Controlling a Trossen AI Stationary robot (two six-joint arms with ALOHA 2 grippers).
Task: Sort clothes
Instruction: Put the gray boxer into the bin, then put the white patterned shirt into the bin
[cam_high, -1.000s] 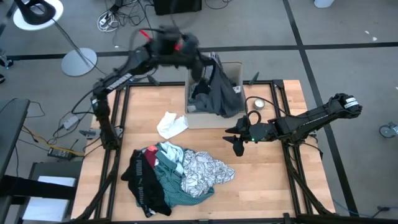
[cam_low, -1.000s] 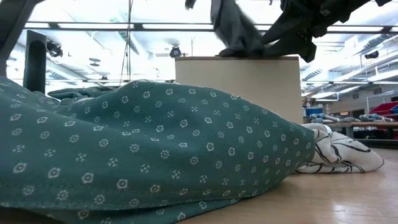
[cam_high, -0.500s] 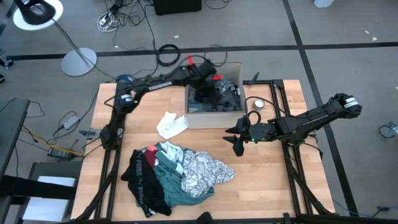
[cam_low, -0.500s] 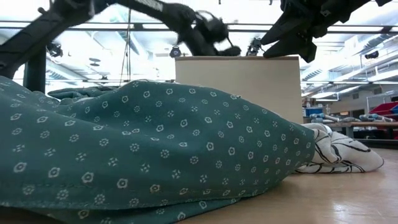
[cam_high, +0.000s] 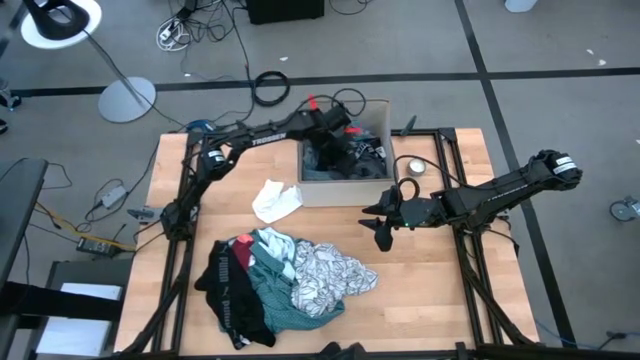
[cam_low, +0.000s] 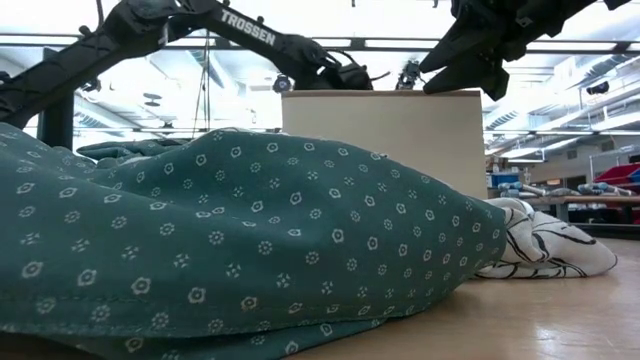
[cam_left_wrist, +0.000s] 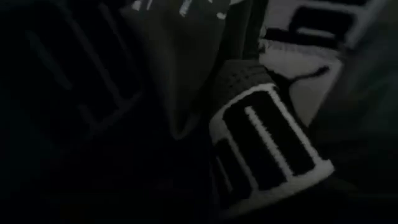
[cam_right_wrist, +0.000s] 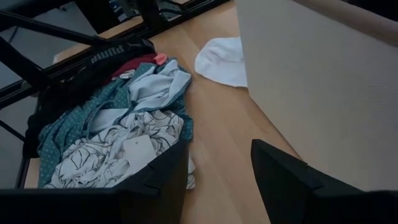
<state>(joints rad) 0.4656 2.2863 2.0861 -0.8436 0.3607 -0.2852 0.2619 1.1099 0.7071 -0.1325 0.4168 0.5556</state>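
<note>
Both arms are dark, jointed tubes. The left arm (cam_low: 240, 28) carries white "TROSSEN" lettering and red cable accents. The right arm (cam_high: 500, 190) ends in a pale-banded joint.

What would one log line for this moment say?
left pincer: down inside cardboard box, among dark clothes | right pincer: open, hovering beside box | clothes pile: on table, unsorted | white piece: lying apart

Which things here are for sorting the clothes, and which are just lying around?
For the job:
clothes pile
white piece
dark clothes in the box
left gripper, reaching into the box

Just lying about:
tin
lamp
cables
</note>
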